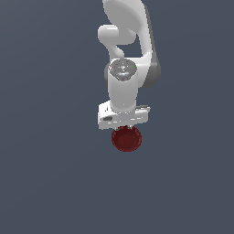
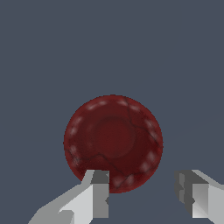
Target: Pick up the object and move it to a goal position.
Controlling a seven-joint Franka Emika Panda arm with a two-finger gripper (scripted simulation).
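Spread wide and empty, the white hand [image 2: 142, 194] is seen poised above the small dark red, finely textured round bowl-like object [image 2: 113, 143], which lies on the plain grey bench [image 2: 43, 52], so grasp, lift and transfer are judged outstanding.

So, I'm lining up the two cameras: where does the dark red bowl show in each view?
Exterior view: the dark red bowl sits just below the white gripper, near the picture's middle.
Wrist view: the bowl fills the centre, one finger overlapping its rim, the other beside it.
Shared landmark: the gripper itself.
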